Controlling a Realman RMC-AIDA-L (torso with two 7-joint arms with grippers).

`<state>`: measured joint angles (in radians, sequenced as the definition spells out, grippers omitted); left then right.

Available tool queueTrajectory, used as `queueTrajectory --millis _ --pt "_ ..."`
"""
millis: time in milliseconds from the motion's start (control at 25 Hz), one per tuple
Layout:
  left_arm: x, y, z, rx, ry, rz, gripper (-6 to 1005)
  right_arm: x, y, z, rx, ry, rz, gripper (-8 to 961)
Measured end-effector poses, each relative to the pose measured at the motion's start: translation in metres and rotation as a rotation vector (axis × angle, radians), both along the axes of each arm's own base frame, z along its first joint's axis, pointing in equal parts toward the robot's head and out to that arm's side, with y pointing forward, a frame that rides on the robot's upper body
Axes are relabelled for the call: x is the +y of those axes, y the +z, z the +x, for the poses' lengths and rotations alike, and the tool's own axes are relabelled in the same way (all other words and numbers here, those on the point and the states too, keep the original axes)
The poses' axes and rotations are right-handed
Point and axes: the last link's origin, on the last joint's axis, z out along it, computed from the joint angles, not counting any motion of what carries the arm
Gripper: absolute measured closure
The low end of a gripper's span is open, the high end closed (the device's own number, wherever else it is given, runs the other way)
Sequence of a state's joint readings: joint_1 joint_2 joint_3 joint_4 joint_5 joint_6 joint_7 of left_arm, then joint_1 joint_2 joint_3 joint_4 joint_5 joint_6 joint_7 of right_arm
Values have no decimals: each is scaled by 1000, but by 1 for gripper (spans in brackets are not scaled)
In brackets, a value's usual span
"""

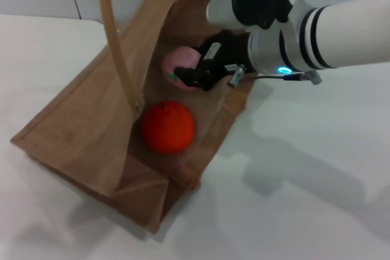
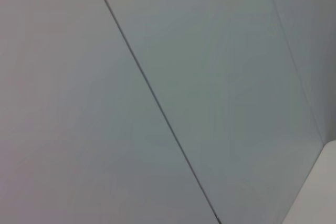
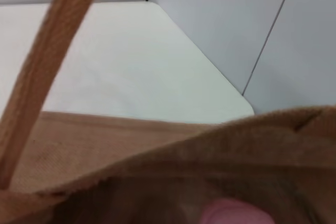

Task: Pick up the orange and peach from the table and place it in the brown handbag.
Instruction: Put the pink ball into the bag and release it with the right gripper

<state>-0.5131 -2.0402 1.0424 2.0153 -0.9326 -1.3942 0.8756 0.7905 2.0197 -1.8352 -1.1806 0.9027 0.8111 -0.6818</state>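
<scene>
Right gripper [image 1: 196,72] reaches into the open brown handbag [image 1: 79,120] from the right, fingers clasping the peach [image 1: 181,64] at its far end. Best to lower it clear of the wall before letting go. The orange [image 1: 168,127] already lies inside, nearer.
</scene>
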Motion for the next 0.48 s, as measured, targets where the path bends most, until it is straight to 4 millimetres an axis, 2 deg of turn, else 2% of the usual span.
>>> queueTrajectory --millis 480 --pt "-3 -1 3 -11 -13 -15 843 12 -5 1 31 39 36 502"
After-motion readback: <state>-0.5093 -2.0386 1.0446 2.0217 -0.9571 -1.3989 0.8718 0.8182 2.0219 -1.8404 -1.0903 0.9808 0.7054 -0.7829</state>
